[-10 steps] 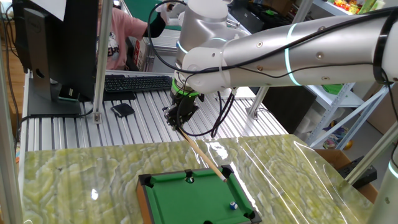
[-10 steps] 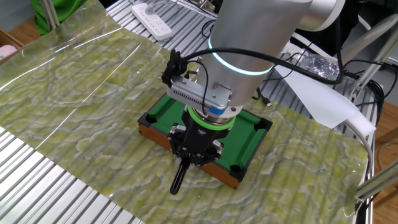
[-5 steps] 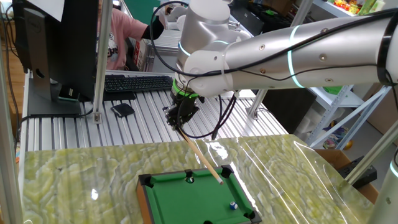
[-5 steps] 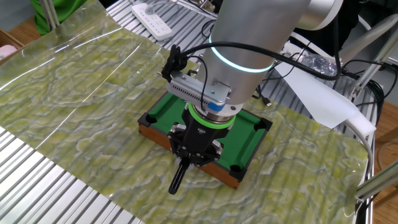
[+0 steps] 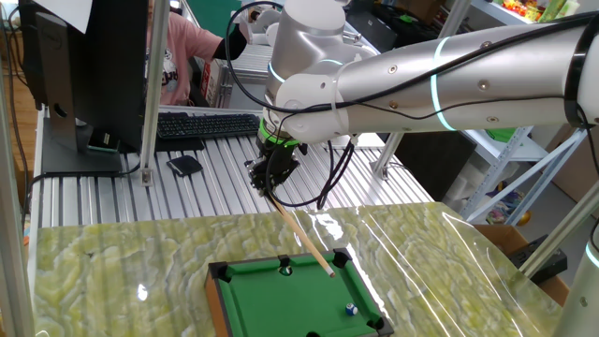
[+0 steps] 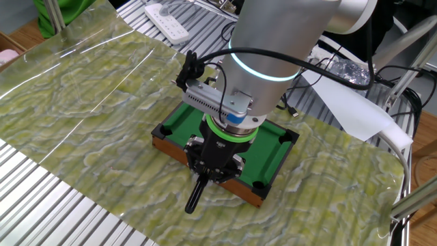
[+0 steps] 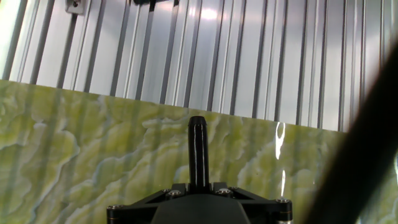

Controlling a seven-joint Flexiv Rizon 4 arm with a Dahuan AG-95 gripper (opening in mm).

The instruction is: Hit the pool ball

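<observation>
Monitor (image 5: 89,65): black, standing at the far left edge of the bench.
Keyboard (image 5: 206,124): black, on the ribbed metal part of the bench near the far edge, just right of the monitor.
Mat (image 5: 122,271): green-yellow marbled sheet over the near part of the bench.
Pool table (image 5: 262,300): mini, green felt, brown frame, black corner pockets, on the mat toward the near edge.
Side pocket (image 5: 286,270): small, with a pale spot, at the middle of the far rail.
Cue (image 5: 304,240): thin wooden stick slanting down from the pincer, tip over the felt near the far right pocket, apart from the ball.
Pincer (image 5: 270,178): black, closed on the upper end of the cue; in the other fixed view the cue's black butt (image 6: 195,196) sticks out past it over the mat; hand view shows the same butt (image 7: 198,152) rising from the pincer body.
Pool ball (image 5: 351,307): tiny, blue with white patch, on the felt near the table's right rail, toward the near right pocket, well apart from the cue tip.
Arm (image 5: 440,75): silver, reaching in from the right edge of the bench.
</observation>
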